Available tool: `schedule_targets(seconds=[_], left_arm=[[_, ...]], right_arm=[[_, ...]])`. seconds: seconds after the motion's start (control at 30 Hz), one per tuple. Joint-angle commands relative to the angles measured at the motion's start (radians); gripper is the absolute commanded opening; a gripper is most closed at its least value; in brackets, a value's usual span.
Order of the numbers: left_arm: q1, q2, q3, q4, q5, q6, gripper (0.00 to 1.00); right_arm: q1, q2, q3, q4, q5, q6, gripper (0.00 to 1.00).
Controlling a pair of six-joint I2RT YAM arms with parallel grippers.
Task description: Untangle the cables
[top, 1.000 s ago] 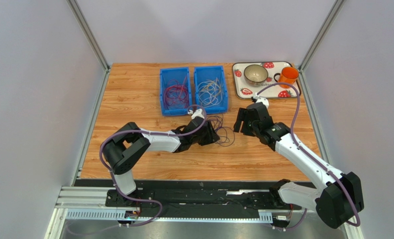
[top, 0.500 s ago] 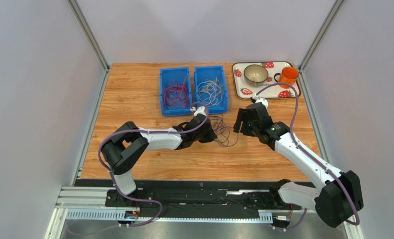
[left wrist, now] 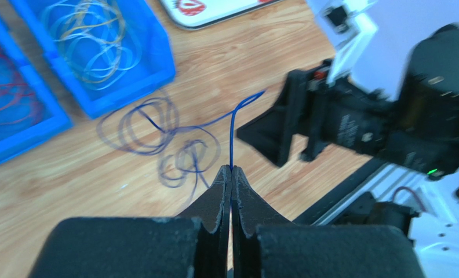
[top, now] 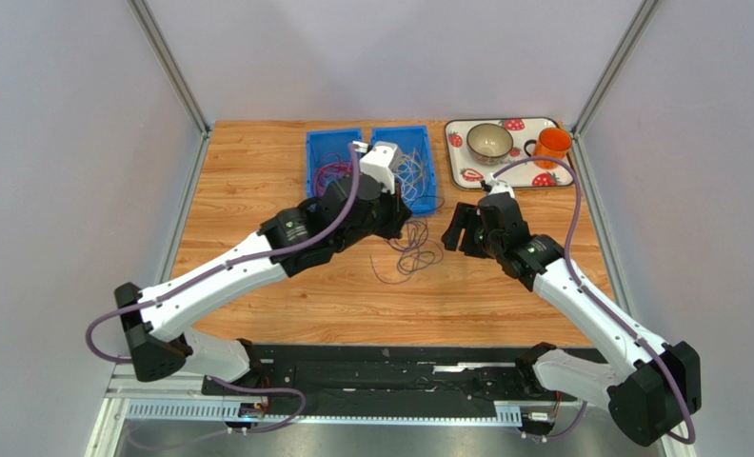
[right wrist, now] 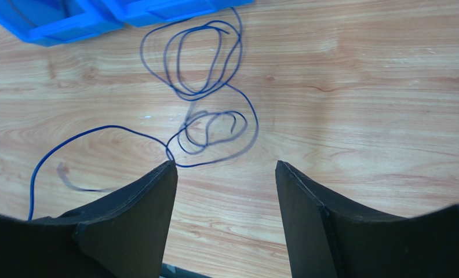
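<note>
A dark blue-purple cable (top: 410,255) lies in loose, tangled loops on the wooden table in front of the bins. One strand rises from the loops (left wrist: 156,128) into my left gripper (left wrist: 232,169), which is shut on it and held above the table (top: 402,222). My right gripper (top: 463,233) hovers just right of the loops, open with nothing between its fingers (right wrist: 226,168); the cable (right wrist: 206,63) lies ahead of its tips. Red cables (top: 331,177) fill the left blue bin and pale cables (top: 411,171) the right bin.
The two blue bins (top: 344,213) stand side by side at the back centre, partly covered by my left wrist. A strawberry-print tray (top: 457,169) at the back right carries a bowl (top: 489,141) and an orange mug (top: 551,145). Grey walls close in both sides.
My left gripper has shut on the dark cable and risen from the table toward the bins, pulling a strand up. The loops shifted a little. The right gripper has hardly moved.
</note>
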Motion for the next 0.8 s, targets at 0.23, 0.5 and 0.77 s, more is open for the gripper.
schedule_targets(seconds=[0.23, 0.5, 0.77], left_arm=[[0.002, -0.215, -0.188, -0.197, -0.154, 0.112, 0.0], [0.003, -0.278, -0.194, -0.196, -0.237, 0.146, 0.0], [0.045, -0.297, -0.107, -0.226, -0.244, 0.166, 0.0]], right_arm=[[-0.004, -0.072, -0.047, 0.214, -0.252, 0.018, 0.67], [0.009, -0.013, -0.093, 0.251, -0.266, 0.055, 0.66], [0.036, 0.062, -0.117, 0.266, -0.258, 0.061, 0.64]])
